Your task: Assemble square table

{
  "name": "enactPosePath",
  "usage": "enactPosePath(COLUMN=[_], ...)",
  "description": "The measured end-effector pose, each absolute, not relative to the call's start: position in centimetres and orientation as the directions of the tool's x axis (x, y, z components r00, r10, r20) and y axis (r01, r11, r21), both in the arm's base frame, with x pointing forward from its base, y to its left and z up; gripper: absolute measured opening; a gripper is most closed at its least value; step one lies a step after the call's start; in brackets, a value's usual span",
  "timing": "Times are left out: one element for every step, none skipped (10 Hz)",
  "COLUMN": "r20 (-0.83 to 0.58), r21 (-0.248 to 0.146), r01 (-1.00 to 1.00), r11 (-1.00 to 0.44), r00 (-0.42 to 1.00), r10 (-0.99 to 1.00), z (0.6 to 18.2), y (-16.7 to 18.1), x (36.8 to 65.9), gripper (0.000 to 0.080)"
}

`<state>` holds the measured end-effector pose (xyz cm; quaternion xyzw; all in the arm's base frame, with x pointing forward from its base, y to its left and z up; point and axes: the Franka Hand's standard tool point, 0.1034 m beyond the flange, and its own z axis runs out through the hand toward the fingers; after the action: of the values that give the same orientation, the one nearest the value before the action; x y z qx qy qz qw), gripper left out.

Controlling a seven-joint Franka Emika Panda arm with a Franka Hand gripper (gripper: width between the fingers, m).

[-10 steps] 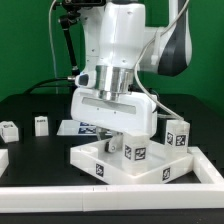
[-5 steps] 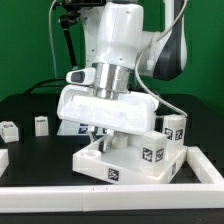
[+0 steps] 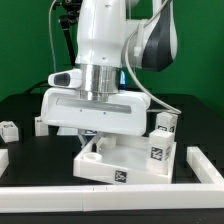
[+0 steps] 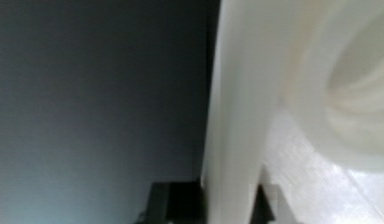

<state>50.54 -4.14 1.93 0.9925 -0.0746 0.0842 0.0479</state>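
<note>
The square table, a large white plastic square slab (image 3: 135, 165), lies mid-scene, directly below the claw (image 3: 93, 140). We see the claw closed narrow on its thin rim (image 4: 233, 100), at the middle of the side toward the exterior view's left; the rim runs lengthwise between the fingers (image 4: 171, 205).

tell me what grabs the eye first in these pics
The big white arm fills the middle of the exterior view, its gripper shut on a rim of the square table below it. Two tagged legs stand on it toward the exterior view's right; two loose legs sit apart at its left.
</note>
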Motion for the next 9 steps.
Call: enactPosePath(r20=[0.182,0.175,0.171,0.166,0.144,0.130,0.106,0.088,0.091], r21=[0.094,0.110,0.123,0.133,0.167,0.184,0.195,0.199,0.199], r01=[-0.121,-0.043,0.017,0.074,0.259,0.363,0.477,0.581,0.580], r11=[-0.988,-0.993,-0.992,-0.988,-0.952,-0.913,-0.857,-0.789,-0.790], r00=[0.978,0.984,0.984,0.981,0.948,0.912,0.858,0.791,0.791], r10=[-0.102,-0.023,0.038,0.095,0.283,0.389,0.502,0.605,0.605], z=[2.0,2.1,2.1,2.3,2.7,2.9,2.8,3.0,2.9], y=[-4.3,-4.4,-4.5,-4.6,-5.2,-5.6,-5.8,-6.2,-6.2], x=[50.6,50.7,50.8,51.0,51.7,52.2,52.4,53.4,53.3], gripper=[0.0060,0.0061,0.0061,0.0061,0.0061,0.0061,0.0061,0.0064,0.0064])
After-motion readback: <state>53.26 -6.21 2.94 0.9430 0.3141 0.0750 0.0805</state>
